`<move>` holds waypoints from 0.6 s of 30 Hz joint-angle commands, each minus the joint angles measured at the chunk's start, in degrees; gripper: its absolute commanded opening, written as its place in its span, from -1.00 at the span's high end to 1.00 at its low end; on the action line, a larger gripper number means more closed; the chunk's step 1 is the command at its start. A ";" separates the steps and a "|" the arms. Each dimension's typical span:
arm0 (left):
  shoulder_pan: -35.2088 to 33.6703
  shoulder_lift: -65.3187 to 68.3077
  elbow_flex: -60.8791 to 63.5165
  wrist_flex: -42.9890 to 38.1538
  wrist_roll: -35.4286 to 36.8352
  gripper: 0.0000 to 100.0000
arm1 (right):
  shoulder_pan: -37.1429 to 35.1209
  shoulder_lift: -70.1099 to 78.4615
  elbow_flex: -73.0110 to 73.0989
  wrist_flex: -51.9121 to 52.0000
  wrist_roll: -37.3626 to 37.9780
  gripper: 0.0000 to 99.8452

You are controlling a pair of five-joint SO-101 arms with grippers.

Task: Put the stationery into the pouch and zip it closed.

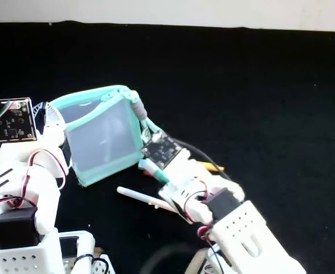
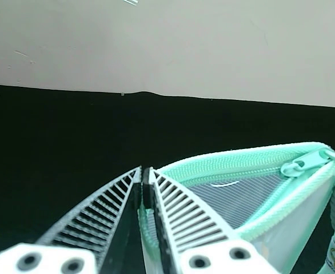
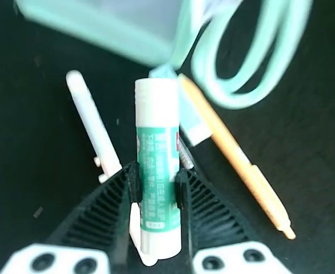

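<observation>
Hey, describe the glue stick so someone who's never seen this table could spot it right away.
Find the mint-green pouch on the black table; beside its near corner, the right gripper clamps a stubby white glue stick with a green label. The white pen and orange pen lying either side of it are far thinner.

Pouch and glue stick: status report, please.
Left gripper shut on rim of open pouch. Right gripper shut on glue stick, by pouch corner. White pen, orange pen on table, flanking it.
</observation>
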 commanded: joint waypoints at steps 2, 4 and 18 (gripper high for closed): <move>-0.48 1.80 1.54 0.00 -0.09 0.98 | 0.75 -2.07 -8.48 0.84 -4.13 0.99; -0.48 1.80 1.54 0.00 -0.09 0.98 | 0.84 -1.71 -12.44 0.92 -5.71 0.99; -0.48 2.15 1.89 0.00 -0.09 0.98 | -2.07 15.78 -42.77 0.57 -11.69 0.99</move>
